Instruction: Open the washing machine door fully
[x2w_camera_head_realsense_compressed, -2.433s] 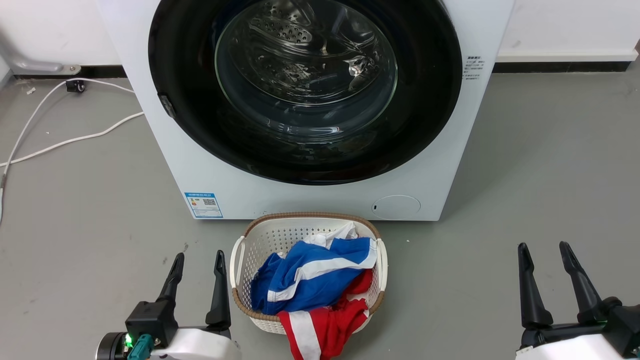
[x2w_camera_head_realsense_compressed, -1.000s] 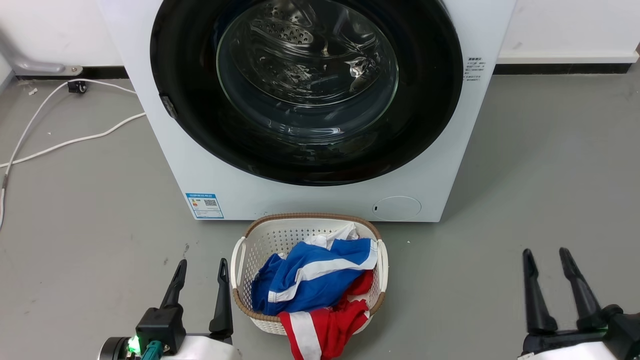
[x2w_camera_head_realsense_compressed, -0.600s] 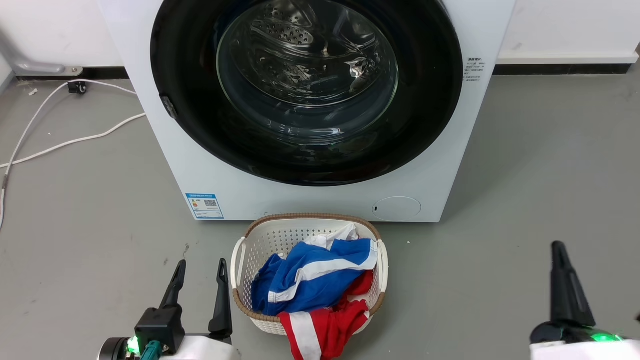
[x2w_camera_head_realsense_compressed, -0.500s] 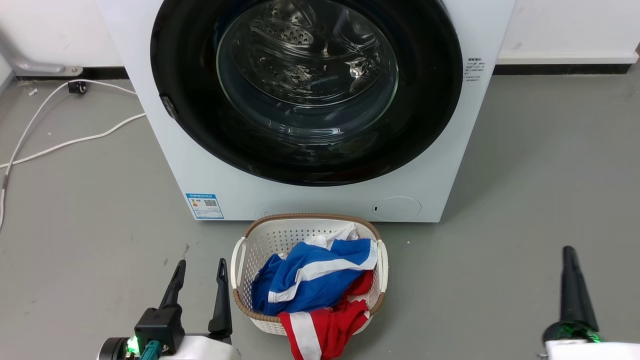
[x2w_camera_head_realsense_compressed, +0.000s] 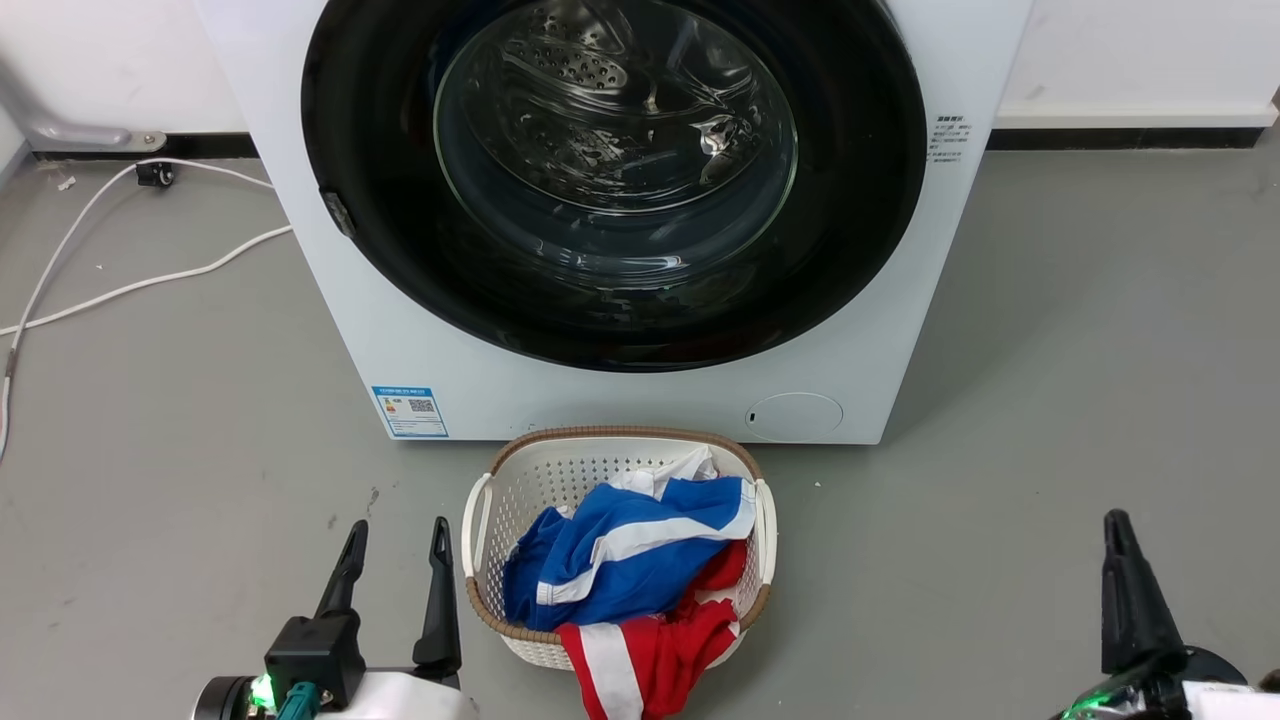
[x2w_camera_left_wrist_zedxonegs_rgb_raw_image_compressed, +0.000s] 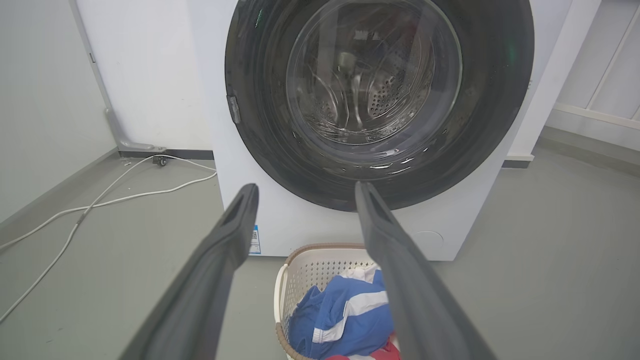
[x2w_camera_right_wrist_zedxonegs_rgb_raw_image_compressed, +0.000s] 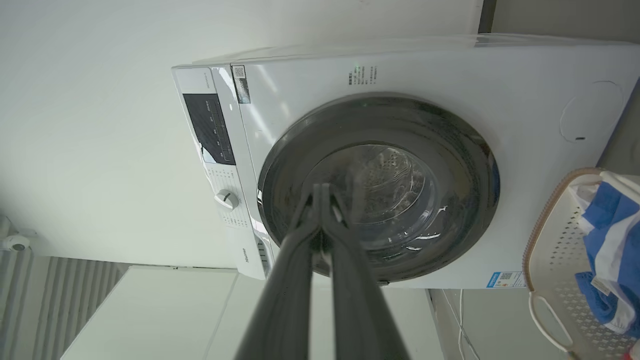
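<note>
The left gripper (x2w_camera_head_realsense_compressed: 398, 525) hangs wide open and empty, as before. Well ahead of both sets of fingertips, the washing machine door (x2w_camera_head_realsense_compressed: 612, 180) sits shut against the washing machine (x2w_camera_head_realsense_compressed: 420, 350). The right gripper (x2w_camera_head_realsense_compressed: 1115, 522) has just rolled edge-on and closed on nothing, likely readying to hook the door's edge.

The left gripper (x2w_camera_head_realsense_compressed: 397, 530) has two long dark fingers (x2w_camera_left_wrist_zedxonegs_rgb_raw_image_compressed: 210, 280), wide at the bottom and thin and pointy at the top. They come out of a black boxy block (x2w_camera_head_realsense_compressed: 312, 650). A small green light (x2w_camera_head_realsense_compressed: 262, 688) shines next to the block, with a blue-green plug (x2w_camera_head_realsense_compressed: 290, 702) beside it. The arm (x2w_camera_head_realsense_compressed: 400, 700) is white, smooth and round. The right gripper (x2w_camera_head_realsense_compressed: 1115, 530) is dark and pointy too, with a green glow (x2w_camera_head_realsense_compressed: 1085, 708) at its base and a white shell (x2w_camera_head_realsense_compressed: 1215, 703)
</note>
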